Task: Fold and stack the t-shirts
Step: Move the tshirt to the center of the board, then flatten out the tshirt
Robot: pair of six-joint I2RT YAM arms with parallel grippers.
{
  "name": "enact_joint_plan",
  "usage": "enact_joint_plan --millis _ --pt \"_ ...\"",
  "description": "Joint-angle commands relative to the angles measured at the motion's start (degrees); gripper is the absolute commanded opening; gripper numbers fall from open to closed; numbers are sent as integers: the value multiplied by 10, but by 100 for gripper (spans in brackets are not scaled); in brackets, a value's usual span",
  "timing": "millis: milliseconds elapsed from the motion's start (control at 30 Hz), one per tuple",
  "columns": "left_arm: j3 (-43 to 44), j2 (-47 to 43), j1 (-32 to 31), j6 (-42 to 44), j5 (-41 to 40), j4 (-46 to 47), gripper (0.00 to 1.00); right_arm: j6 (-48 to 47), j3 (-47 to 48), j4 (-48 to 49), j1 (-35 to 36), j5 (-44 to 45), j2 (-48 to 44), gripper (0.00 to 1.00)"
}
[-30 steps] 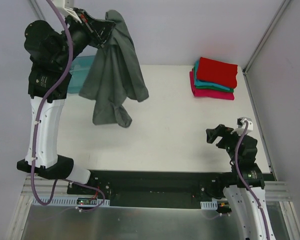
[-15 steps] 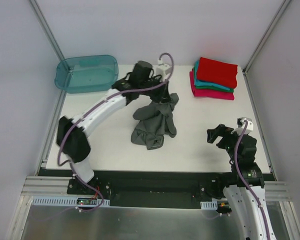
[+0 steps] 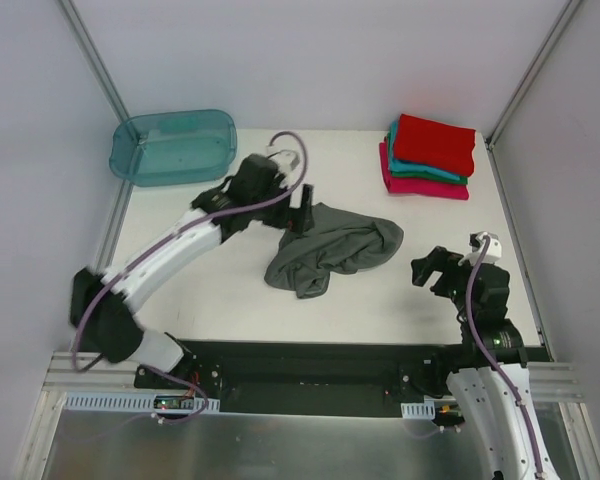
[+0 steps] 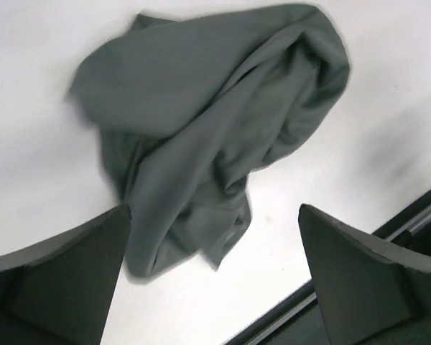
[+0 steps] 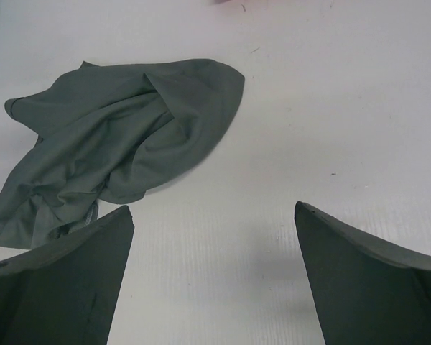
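- 4 folded t-shirts sat in a stack [image 3: 428, 165] at the far right corner of the table [image 3: 230, 295]: red [image 3: 435, 143] on top, teal [image 3: 420, 174] under it, then green, magenta-pink [image 3: 425, 190] at the bottom. That part of the job looked done.
- The dark grey t-shirt [image 3: 330, 255] lay crumpled near the middle of the table, bunched into loose folds with no flat panel or straight edge showing. It was well apart from the stack.
- The left gripper [image 3: 300, 207] hovered just beside the far-left edge of the grey shirt. In the left wrist view its fingers [image 4: 65, 280] stood wide apart with nothing between them, and the cloth [image 4: 201, 144] lay loose on the table beyond them.
- The right gripper [image 3: 435, 270] waited near the right edge of the table, close to the near side. Its fingers [image 5: 65, 280] were also spread and empty, and the grey shirt [image 5: 122, 144] was in sight ahead and to one side, not touched.
- The teal plastic tub [image 3: 170, 145] at the far left corner appeared to hold no cloth, so this grey shirt was probably the last 1.
- What was left, by my reckoning: spread the grey shirt flat, fold it into a rectangle like the other 4, then set it on the red one. Roughly three quarters of the task seemed finished.
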Motion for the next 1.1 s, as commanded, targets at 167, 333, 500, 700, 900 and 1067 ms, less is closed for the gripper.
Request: enact_joint_plan --millis 167,333,500,700,900,1067 --pt "-434 -383 2 -213 -159 104 99 16 20 5 16 -37 91 96" --pt "-513 -375 6 -261 -151 177 99 72 15 13 74 -5 144 96" --pt "-504 -267 35 -289 -109 262 96 182 2 19 175 136 158 96" --pt "-481 -149 52 -293 -25 324 81 266 4 31 264 227 208 96" --pt "-467 -68 53 -314 17 371 54 284 53 45 339 283 318 96" --pt "-464 -58 53 -313 8 359 0 330 84 68 362 389 394 96"
